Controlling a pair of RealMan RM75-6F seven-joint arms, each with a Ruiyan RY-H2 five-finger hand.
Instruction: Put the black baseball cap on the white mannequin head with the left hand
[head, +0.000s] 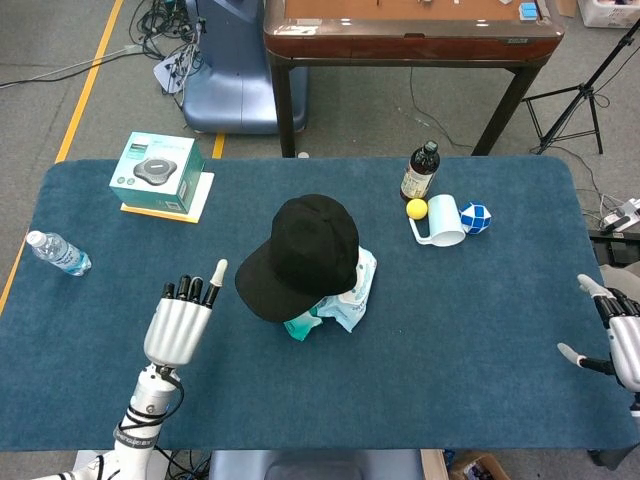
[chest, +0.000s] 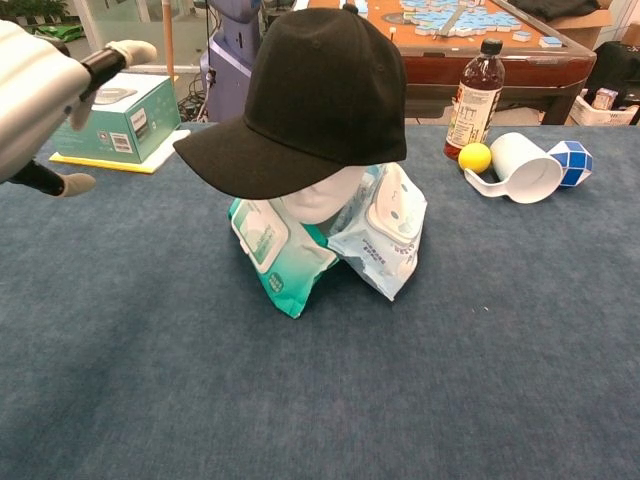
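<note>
Cap seated on mannequin head, brim pointing toward the left hand. That hand, empty with fingers spread, lies just beside the brim; right hand, open, stands well apart.

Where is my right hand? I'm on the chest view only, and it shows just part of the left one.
Observer: The right hand sits at the table's right edge, holding nothing, far from the black baseball cap.
Operator: And the left hand, is it clear of the cap's brim?
Observer: Yes. From the head view, the left hand is open with fingers spread, apart from the brim with bare blue tabletop between them.
Operator: Anything to its left I could bump?
Observer: A clear plastic water bottle stands upright near the table's left edge, outside your frame.
</note>
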